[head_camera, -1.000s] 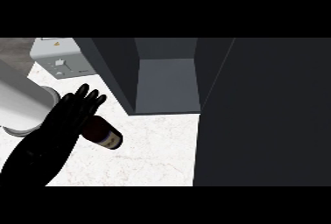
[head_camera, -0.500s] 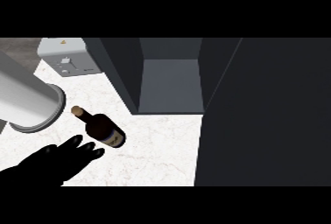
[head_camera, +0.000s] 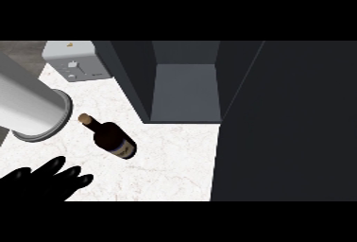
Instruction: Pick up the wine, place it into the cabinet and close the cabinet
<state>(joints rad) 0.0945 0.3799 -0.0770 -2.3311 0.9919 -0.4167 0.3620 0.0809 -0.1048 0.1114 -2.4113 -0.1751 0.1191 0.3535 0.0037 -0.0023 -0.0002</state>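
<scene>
On the worktop [head_camera: 174, 156] the wine [head_camera: 111, 140] stands upright beside the open cabinet [head_camera: 185, 90], left hand [head_camera: 43, 182] nearby, fingers spread, holding nothing. Probably heavy, slippery glass, so grab the fat body.

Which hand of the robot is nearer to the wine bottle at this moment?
Left. The left hand is just below and left of the wine bottle, not touching it. The right hand is not in view.
</scene>
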